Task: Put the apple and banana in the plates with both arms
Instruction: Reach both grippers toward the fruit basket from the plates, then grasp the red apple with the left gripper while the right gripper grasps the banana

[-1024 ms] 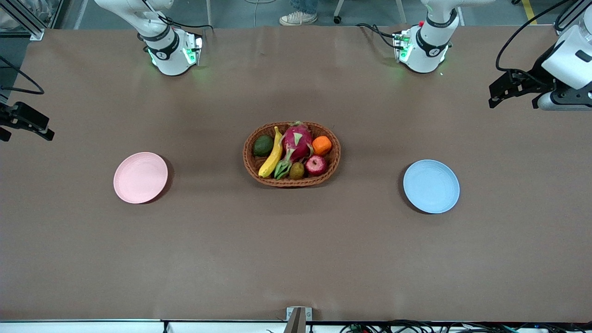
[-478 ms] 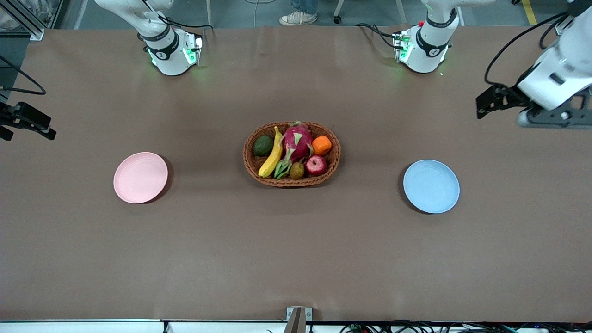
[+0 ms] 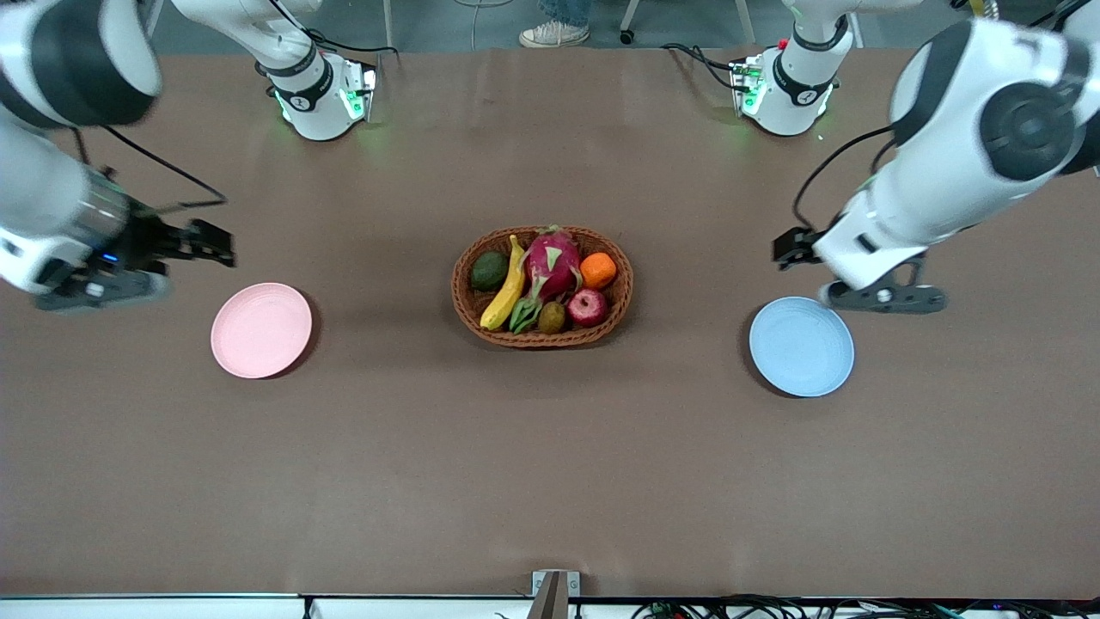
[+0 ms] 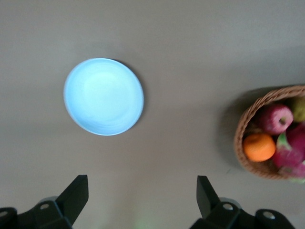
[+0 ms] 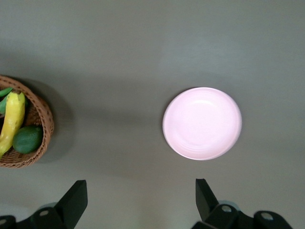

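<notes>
The dark-red apple [image 3: 588, 306] and the yellow banana [image 3: 507, 288] lie in the wicker basket [image 3: 550, 338] at the table's middle. The pink plate [image 3: 261, 330] lies toward the right arm's end and the blue plate [image 3: 801, 346] toward the left arm's end; both are empty. My left gripper [image 3: 786, 248] is open and empty over bare table beside the blue plate [image 4: 104, 96]. Its wrist view also shows the apple [image 4: 275, 118]. My right gripper [image 3: 210, 243] is open and empty over bare table beside the pink plate [image 5: 202, 123]. Its wrist view also shows the banana [image 5: 12, 121].
The basket also holds a magenta dragon fruit [image 3: 553, 262], an orange [image 3: 598, 269], a green avocado [image 3: 489, 271] and a kiwi [image 3: 552, 317]. The two arm bases [image 3: 322, 94] stand along the edge of the table farthest from the front camera.
Both arms have swung in from the table's ends toward the middle. The left gripper now hangs by the blue plate and the right gripper by the pink plate. The fruit has not moved.
</notes>
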Robot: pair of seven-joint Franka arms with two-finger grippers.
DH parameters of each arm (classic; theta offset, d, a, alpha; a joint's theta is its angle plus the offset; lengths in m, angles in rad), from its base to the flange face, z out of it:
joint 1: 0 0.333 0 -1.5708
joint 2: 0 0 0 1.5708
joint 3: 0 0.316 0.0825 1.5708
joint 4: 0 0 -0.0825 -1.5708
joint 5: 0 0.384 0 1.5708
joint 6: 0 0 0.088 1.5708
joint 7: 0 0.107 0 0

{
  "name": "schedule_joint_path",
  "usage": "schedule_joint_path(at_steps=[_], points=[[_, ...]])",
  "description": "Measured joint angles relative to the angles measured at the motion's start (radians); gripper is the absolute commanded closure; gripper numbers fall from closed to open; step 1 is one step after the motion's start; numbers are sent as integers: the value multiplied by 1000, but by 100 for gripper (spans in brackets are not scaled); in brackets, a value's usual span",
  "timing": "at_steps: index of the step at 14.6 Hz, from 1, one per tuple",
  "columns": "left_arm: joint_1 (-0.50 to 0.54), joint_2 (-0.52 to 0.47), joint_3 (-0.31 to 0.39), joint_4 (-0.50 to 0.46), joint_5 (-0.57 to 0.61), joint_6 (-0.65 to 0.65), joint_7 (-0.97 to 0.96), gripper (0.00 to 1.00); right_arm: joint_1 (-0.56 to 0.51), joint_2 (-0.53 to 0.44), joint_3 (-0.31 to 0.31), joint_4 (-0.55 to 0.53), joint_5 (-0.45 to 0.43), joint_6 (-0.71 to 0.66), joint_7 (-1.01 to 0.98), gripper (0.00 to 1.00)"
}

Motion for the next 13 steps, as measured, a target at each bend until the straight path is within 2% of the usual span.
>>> schedule_joint_path(at_steps=[4,7,13], points=[[-142,114,-6,1,0,100,-263,0,92,95,2,-88,88,206,45,4],[-224,204,-7,3,0,199,-442,0,205,154,4,-124,108,335,184,8],[-293,336,-7,8,0,337,-627,0,395,306,6,-129,121,542,443,8]])
